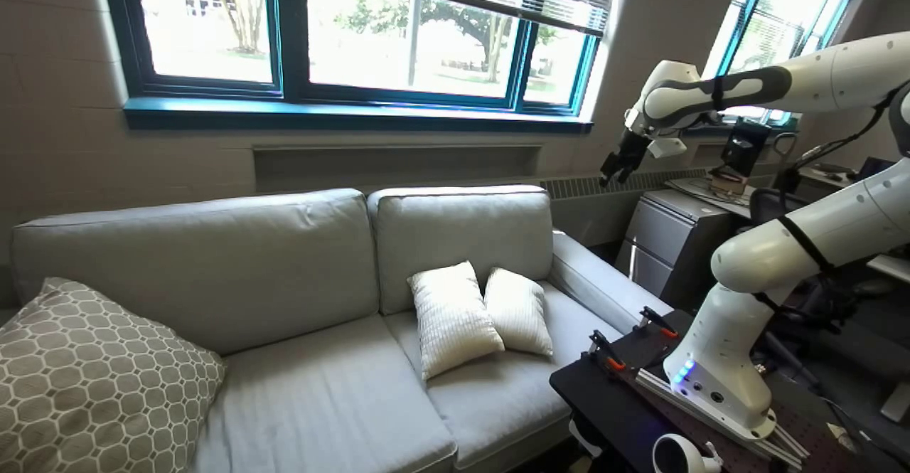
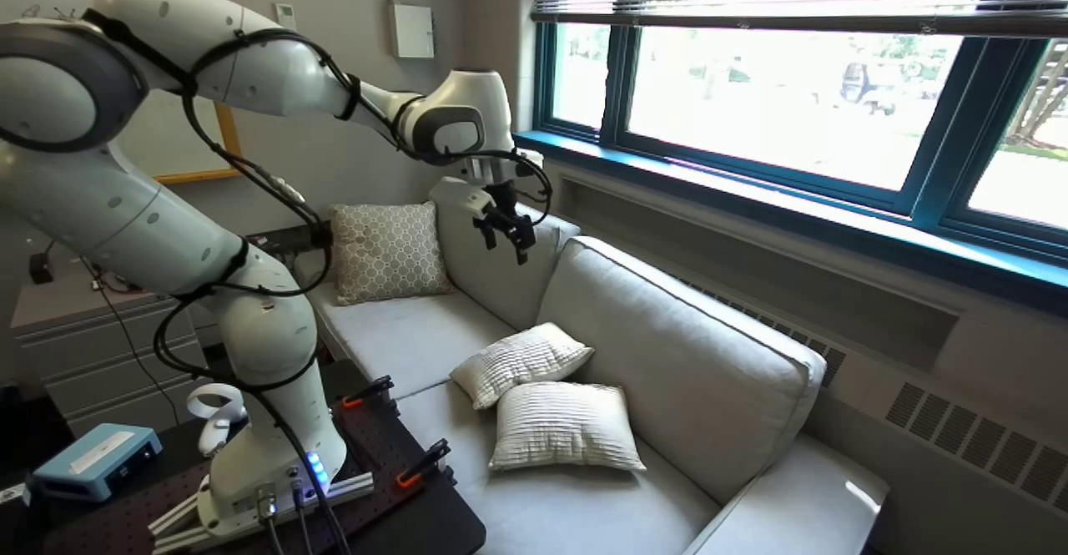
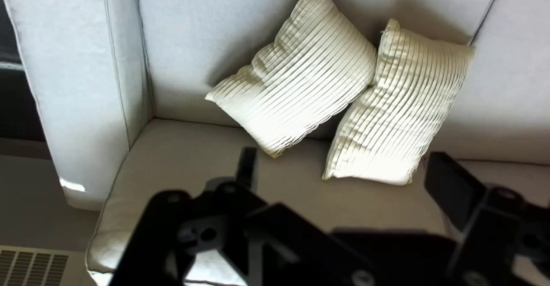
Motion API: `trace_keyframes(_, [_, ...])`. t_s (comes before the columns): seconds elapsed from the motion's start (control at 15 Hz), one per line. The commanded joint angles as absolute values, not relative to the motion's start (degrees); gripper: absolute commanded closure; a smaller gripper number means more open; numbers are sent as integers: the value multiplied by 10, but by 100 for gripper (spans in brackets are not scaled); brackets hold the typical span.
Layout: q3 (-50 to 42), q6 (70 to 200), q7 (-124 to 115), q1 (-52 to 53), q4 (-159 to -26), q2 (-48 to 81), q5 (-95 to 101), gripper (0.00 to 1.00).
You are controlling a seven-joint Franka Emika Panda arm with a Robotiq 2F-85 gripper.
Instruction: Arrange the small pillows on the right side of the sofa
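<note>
Two small white ribbed pillows rest on the seat of the light grey sofa [image 1: 320,388], in the section by the arm on the right. The pillow nearer that arm [image 1: 519,313] also shows in an exterior view [image 2: 567,430] and the wrist view [image 3: 296,75]. The other pillow [image 1: 455,323] sits against it, towards the middle; it also shows in an exterior view [image 2: 517,365] and the wrist view [image 3: 404,109]. Both are tilted at angles near the back cushion. My gripper [image 1: 614,173] is open and empty, high above the sofa back, apart from both pillows; it also shows here [image 2: 506,246] and in the wrist view [image 3: 346,172].
A larger beige lattice cushion [image 1: 99,380] leans at the sofa's far end. The padded sofa arm [image 1: 604,288] stands between the seat and a grey cabinet [image 1: 665,235]. The black robot table [image 1: 597,380] with orange-tipped clamps borders the seat front. A blue window sill [image 1: 355,117] runs behind.
</note>
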State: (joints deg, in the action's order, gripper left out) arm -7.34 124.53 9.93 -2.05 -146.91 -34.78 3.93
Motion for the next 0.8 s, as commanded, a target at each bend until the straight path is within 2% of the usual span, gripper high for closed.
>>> trace_keyframes(0.0, [-83,1310,55,-39,-1431,-271,12,0])
trace_keyframes(0.33, [-130,1384,56,-35,-1333,-115,-99,0])
trace_keyframes(0.73, [-111,1326,73,-46,-1150,84,-244,0])
